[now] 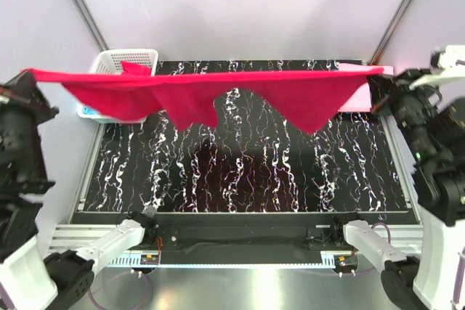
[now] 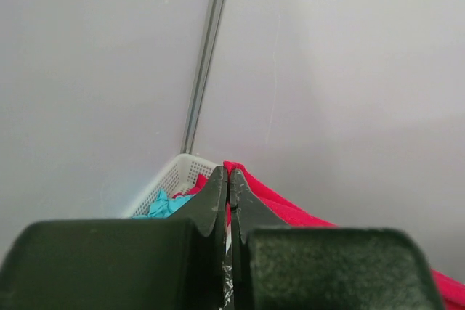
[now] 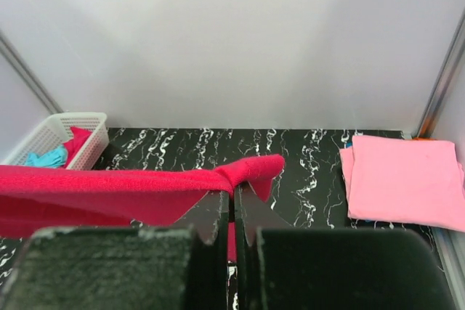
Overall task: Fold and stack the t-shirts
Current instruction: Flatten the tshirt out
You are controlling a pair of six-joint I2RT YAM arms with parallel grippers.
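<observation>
The crimson t-shirt point(image 1: 196, 88) hangs in the air, pulled out into a long band. Its top edge is taut and almost level, and its lower edge sags in uneven points above the black marbled surface point(image 1: 247, 172) without touching it. One end is just in front of the white basket point(image 1: 131, 56) and covers the basket's near wall in the top view. From there the cloth runs right, away from the basket, across the whole width of the surface.

The left jaws are clenched on the corner nearest the basket; in the left wrist view the tips meet with red cloth pinched between them. The right jaws are clenched on the opposite corner, at the far end from the basket, where the fabric bunches into a small knot at the tips.

The basket stands in the far left corner. Inside it lie a turquoise t-shirt point(image 3: 43, 157) and a red t-shirt point(image 3: 78, 141), both crumpled, the red one against the wall facing the surface's middle. A light pink t-shirt point(image 3: 403, 179) lies in the corner opposite the basket, along the same far edge. It lies flat and appears to be folded into a rectangle.
</observation>
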